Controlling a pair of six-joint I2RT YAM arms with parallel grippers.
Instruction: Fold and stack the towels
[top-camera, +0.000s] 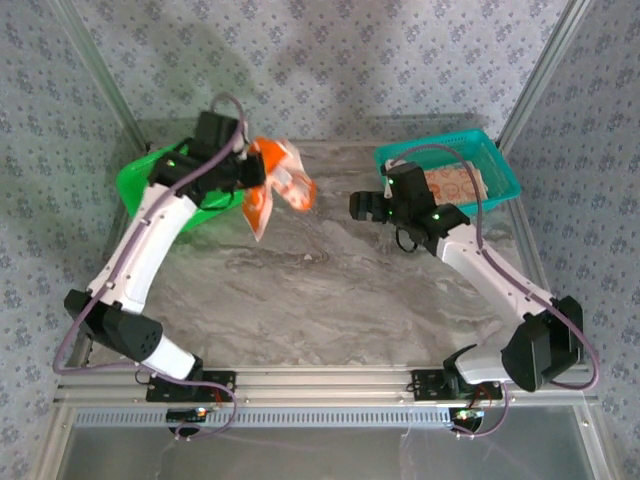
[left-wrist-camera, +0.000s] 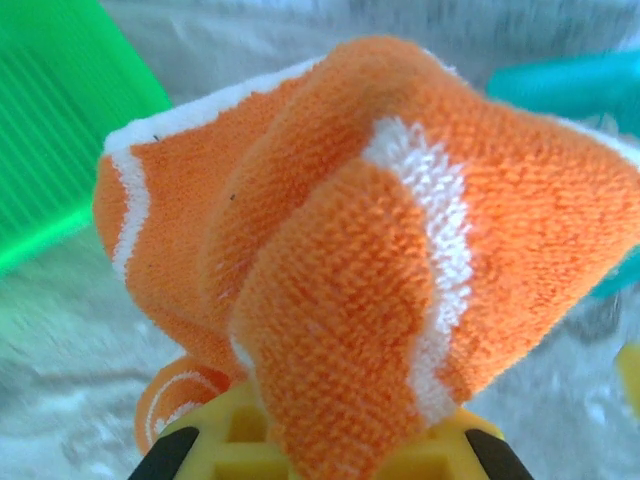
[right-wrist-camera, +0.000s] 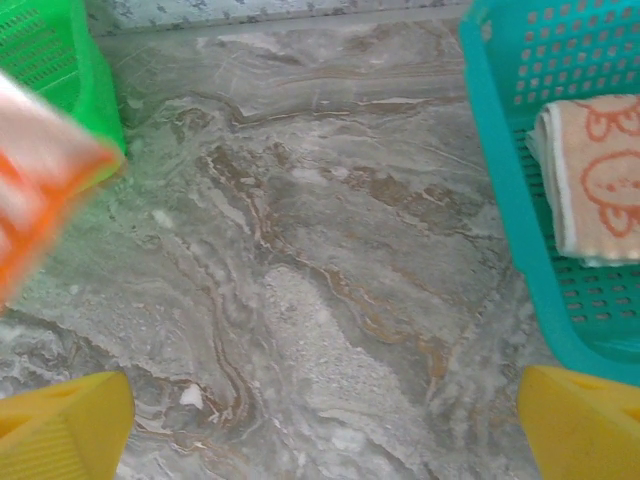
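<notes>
The left hand (top-camera: 248, 172) grips the orange towel (left-wrist-camera: 350, 250), which hangs bunched and clear of the tabletop (top-camera: 330, 290), just beside the green basket (top-camera: 135, 185) on its inner side. In the left wrist view the cloth is crumpled over the fingers, white edging twisted across the front, but a corner and an edge are on offer. The right hand (right-wrist-camera: 320, 425) hovers high over bare tabletop, well apart from the green basket, its fingers spread wide and holding nothing. Farther from the green basket stands the teal basket (top-camera: 505, 165), with a folded cream towel (right-wrist-camera: 600, 180) inside.

The step in hand looks to be laying the orange towel out for folding. To do it well, carry the cloth away from the green basket to the open middle, so that no trailing part catches its rim. Lower it so the hanging end touches first, then draw the grip sideways so the cloth unrolls flat and does not drop in a heap. The right hand is free to pin or take the loose corner, and it should close on a single layer at the edge. Release only once the towel lies spread. A wrinkle left now would spoil every later fold.
</notes>
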